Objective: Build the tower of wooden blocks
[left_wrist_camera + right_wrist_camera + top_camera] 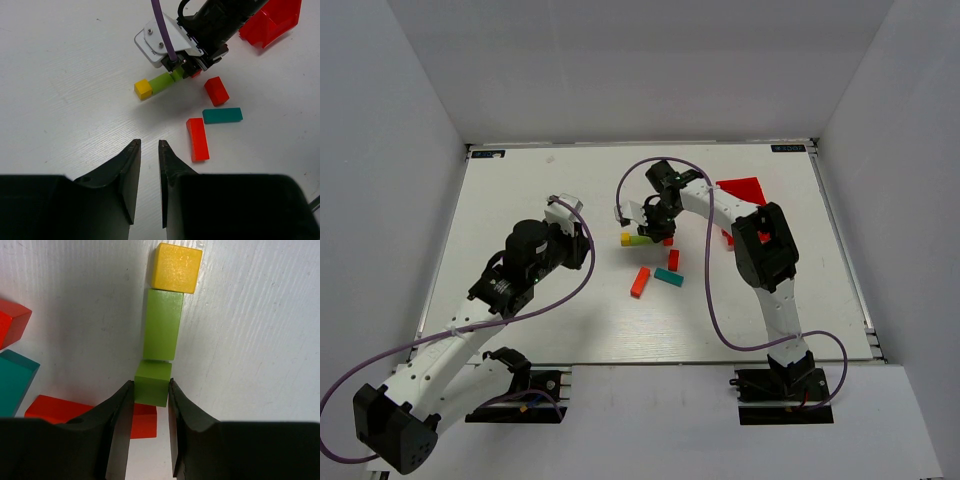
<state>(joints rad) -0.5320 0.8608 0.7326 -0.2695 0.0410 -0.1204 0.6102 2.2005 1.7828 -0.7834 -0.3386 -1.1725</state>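
Note:
A yellow cube (176, 267) and a green bar (163, 324) lie end to end on the white table (520, 200). My right gripper (150, 387) is shut on a green cube (152, 382) that meets the bar's near end, slightly off line. A red block (142, 420) shows just under that cube. From above, the right gripper (657, 233) stands over this row (634, 239). My left gripper (149, 147) hangs above bare table short of the row, its fingers a narrow gap apart with nothing between them. A red block (216, 91), a teal bar (222, 115) and an orange bar (198, 139) lie loose.
A red plastic bin (740, 190) stands at the back right behind the right arm. White walls close in the table on three sides. The right arm's purple cable (705, 280) loops over the table near the loose blocks.

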